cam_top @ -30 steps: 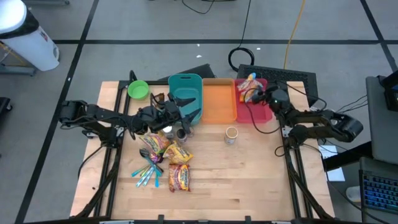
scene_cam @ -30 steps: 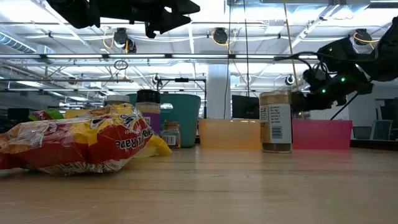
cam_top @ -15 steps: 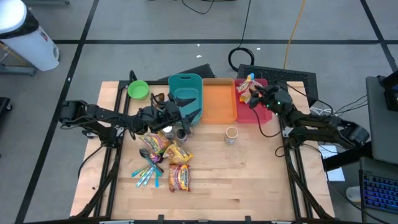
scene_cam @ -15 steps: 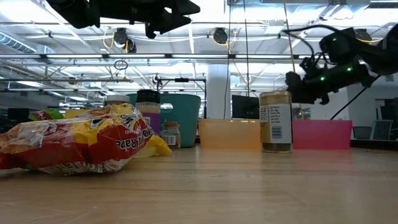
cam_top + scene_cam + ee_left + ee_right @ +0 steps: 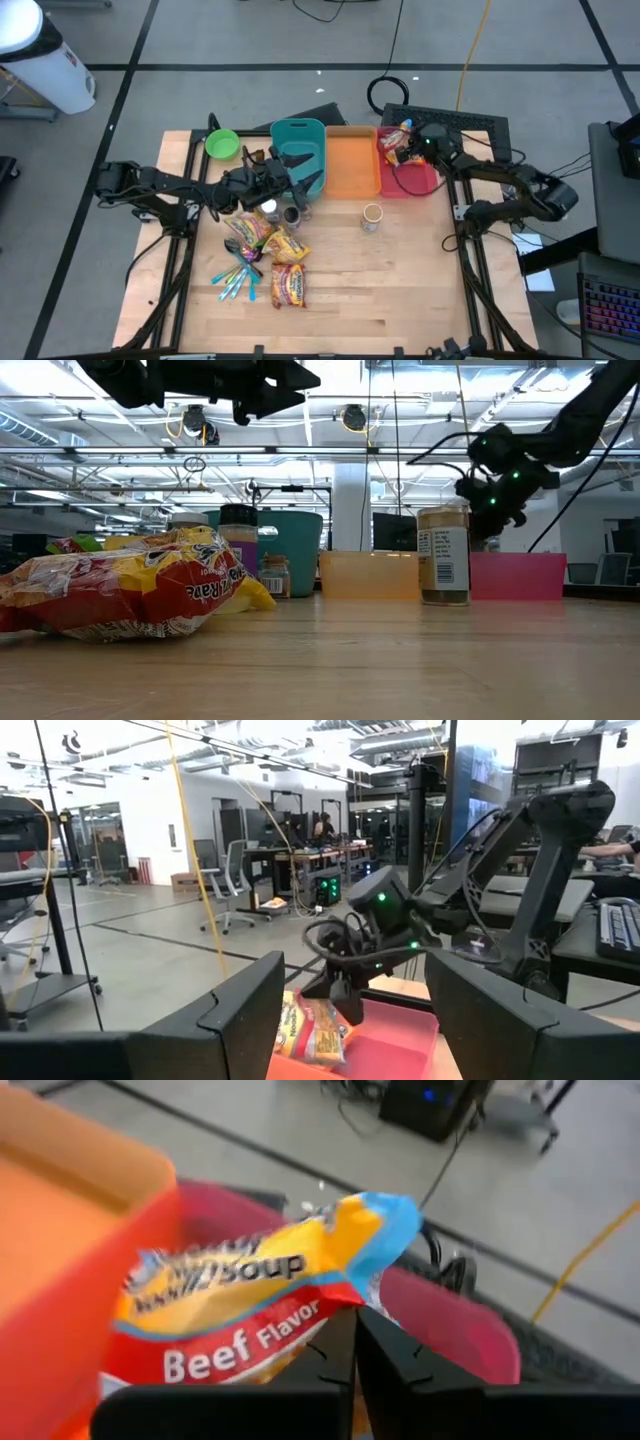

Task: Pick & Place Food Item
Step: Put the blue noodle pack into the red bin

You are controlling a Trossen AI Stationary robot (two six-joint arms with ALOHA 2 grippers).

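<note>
- The right claw (image 5: 408, 146) hangs over the far end of the pink plastic bin (image 5: 428, 182), at the far right of the row of bins on the wooden desk (image 5: 400, 290).
- In the right wrist view its two dark fingers (image 5: 335, 1365) are pressed together, clenched on the edge of a yellow, red and blue beef-flavour soup noodle packet (image 5: 262, 1305).
- That packet (image 5: 397, 137) sits at the far end of the pink bin, its top reaching to the bin's far rim; whether it rests on the bin floor or is lifted clear cannot be told.
- The left wrist view shows the same packet (image 5: 308, 1028) inside the pink bin (image 5: 385, 1042), directly under the right claw (image 5: 345, 1005).
- The left claw (image 5: 305, 178) hovers above the near end of the teal plastic bin (image 5: 297, 140), its jaws spread and holding nothing.
- An orange plastic bin (image 5: 351, 160) stands between the teal and pink ones.
- A clear spice jar with a white label (image 5: 443, 555) stands upright on the desk just in front of the bins.
- A lime green bowl (image 5: 222, 144) sits at the far left corner.
- Several yellow-and-red snack packets (image 5: 268, 250) lie in a loose heap near the middle of the desk, beside a bunch of blue-handled cutlery (image 5: 236, 279).
</note>
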